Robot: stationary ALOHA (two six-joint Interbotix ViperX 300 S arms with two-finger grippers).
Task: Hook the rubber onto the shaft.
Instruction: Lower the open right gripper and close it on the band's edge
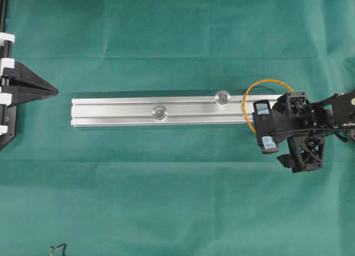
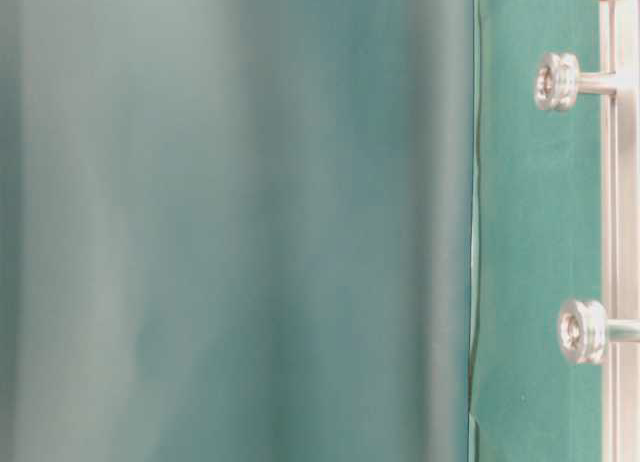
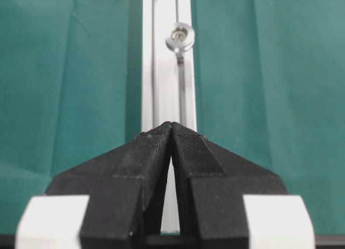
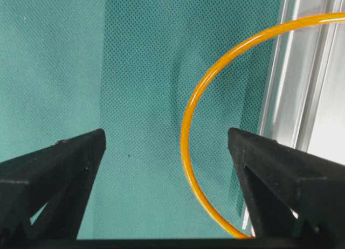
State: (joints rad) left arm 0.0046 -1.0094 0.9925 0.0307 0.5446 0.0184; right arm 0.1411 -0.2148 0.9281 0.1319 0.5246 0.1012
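While unheld, rubber (image 4: 190,125) between claw (image 4: 167,146) fingers.

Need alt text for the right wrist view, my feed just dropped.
Between the right gripper's open black fingers, an orange rubber band curves over green cloth. The band's arc runs from beside the right-hand finger up over the aluminium rail at the right edge. Nothing is gripped.

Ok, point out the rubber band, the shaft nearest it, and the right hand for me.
rubber band (image 4: 190,106): right wrist view, left side of the orange loop.
nearest shaft (image 1: 222,97): overhead view, its round head.
right hand (image 1: 265,126): overhead view, gap between its open fingertips.
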